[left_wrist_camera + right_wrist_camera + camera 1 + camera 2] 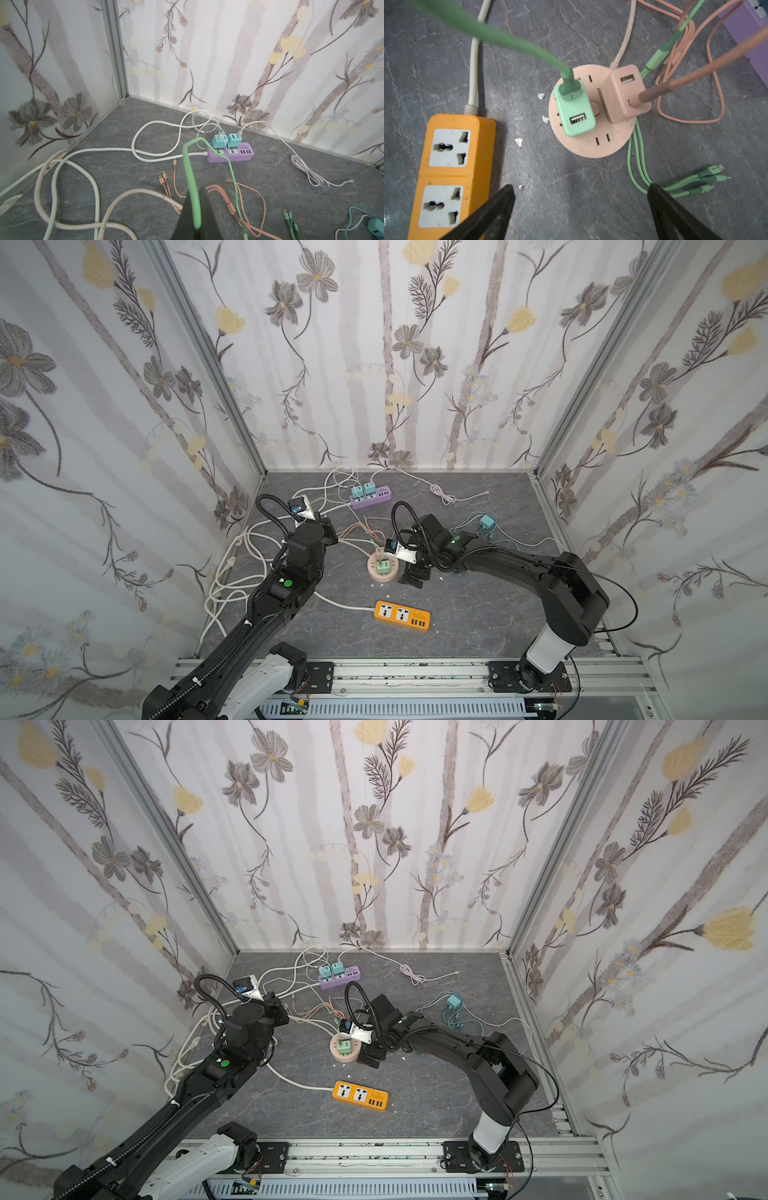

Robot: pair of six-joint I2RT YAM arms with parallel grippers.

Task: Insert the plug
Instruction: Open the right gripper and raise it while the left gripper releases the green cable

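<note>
Plug: the green plug is sitting upright in the round pink socket hub. It is on the side of the hub nearer the orange power strip. Its body is lying close against the hub's face, as far as the right wrist view shows.
Plug position: in both top views the hub is lying near the middle of the grey table, with the plug standing on top of it.
Green cable: the green cable is rising out of the plug's top and leaving the right wrist view.
Left gripper: in the left wrist view the left gripper is clenching a green cable between its fingers. The cable is arching up from the grip and dropping back toward the table.
Right gripper: the right gripper is hanging above bare table just beside the hub. Its jaws are spread wide apart, gripping nothing and touching neither plug nor hub.
Pink adapter: the pink adapter is standing in the same hub just beside the green plug, with a pink cable coming out of it.
Orange power strip: it is lying flat near the hub, sockets facing up.
Purple power strip: the purple power strip is lying near the back wall, carrying two teal adapters with white leads.
</note>
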